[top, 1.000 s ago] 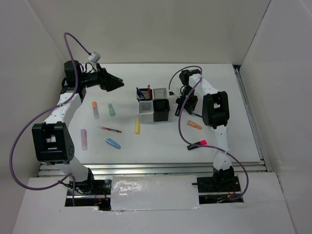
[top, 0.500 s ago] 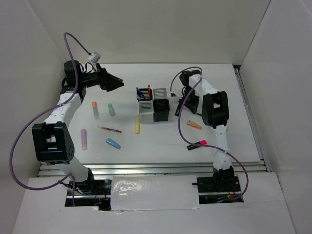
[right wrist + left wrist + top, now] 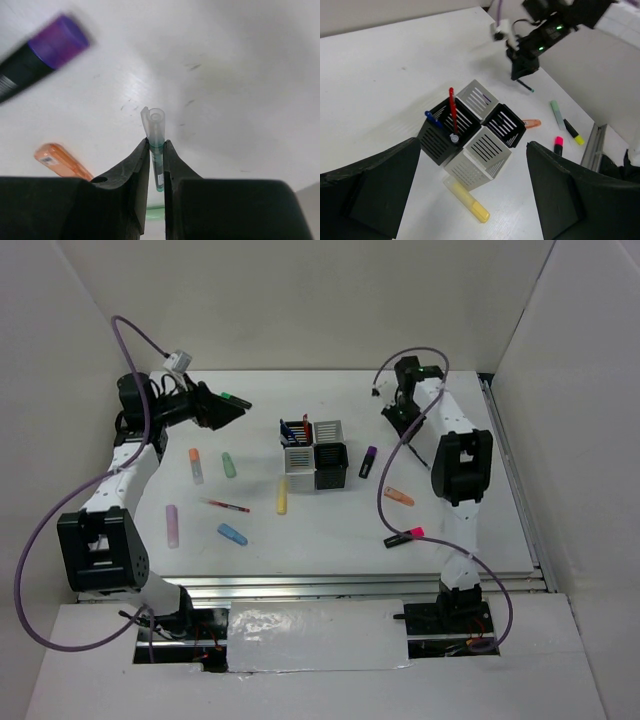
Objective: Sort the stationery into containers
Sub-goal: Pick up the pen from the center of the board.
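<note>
Low in its wrist view, the right gripper (image 3: 157, 144) pinches a thin pen (image 3: 156, 125): carry it steadily over the black cup (image 3: 432, 145); left gripper (image 3: 230, 408) open.

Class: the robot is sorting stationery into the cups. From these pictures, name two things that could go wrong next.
1. The right pincer pinches the thin pen with its fingertips only, so it may swivel or slip.
2. The black cup already holds a red pen and a blue pen; a newcomer could snag.
</note>
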Controlling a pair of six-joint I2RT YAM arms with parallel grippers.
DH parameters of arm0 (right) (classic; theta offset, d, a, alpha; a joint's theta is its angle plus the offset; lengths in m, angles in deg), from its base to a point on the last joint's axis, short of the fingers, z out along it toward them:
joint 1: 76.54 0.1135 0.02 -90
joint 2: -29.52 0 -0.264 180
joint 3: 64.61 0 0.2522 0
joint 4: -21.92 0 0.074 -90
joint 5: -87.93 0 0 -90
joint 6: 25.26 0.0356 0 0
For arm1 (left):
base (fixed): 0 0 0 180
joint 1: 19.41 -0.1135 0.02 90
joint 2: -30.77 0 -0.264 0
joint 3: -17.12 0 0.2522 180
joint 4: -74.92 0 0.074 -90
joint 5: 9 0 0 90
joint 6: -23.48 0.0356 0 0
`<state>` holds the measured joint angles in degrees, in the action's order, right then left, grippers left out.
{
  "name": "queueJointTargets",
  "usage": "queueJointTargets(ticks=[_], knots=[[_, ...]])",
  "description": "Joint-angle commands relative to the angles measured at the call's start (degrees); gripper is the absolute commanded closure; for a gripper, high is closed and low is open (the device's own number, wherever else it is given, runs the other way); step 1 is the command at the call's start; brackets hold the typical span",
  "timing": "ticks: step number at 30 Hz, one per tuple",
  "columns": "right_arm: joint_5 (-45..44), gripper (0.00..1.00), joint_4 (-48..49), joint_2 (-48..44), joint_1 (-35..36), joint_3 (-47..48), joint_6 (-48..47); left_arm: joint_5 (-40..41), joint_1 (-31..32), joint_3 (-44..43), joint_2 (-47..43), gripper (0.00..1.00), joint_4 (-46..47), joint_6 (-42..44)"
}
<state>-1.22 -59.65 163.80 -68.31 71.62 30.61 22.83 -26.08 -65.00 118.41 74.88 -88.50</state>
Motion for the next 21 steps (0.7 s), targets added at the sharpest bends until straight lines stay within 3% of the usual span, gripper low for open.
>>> queueJointTargets(ticks=[1, 6, 10, 15, 21], knots=[[4.0, 1.0, 12.0, -12.9, 0.3, 2.5, 8.2, 3.0, -2.4, 1.5, -4.7, 0.01, 4.7, -2.3], [12.3, 1.0, 27.1, -22.1, 2.5, -0.8, 19.8, 6.5, -4.3, 3.1, -8.3, 0.01, -3.9, 3.3], [14.5, 1.0, 47.2, -29.6, 7.1, -9.0, 30.7, 9.6, -5.4, 5.4, -12.6, 0.01, -10.5, 9.7], [12.4, 1.0, 65.7, -31.1, 15.3, -16.7, 38.9, 9.6, -8.1, 11.8, -17.9, 0.01, -11.4, 10.6], [6.7, 1.0, 76.4, -26.1, 23.0, -17.5, 41.3, 9.0, -10.1, 13.9, -20.8, 0.01, -16.3, 14.9]])
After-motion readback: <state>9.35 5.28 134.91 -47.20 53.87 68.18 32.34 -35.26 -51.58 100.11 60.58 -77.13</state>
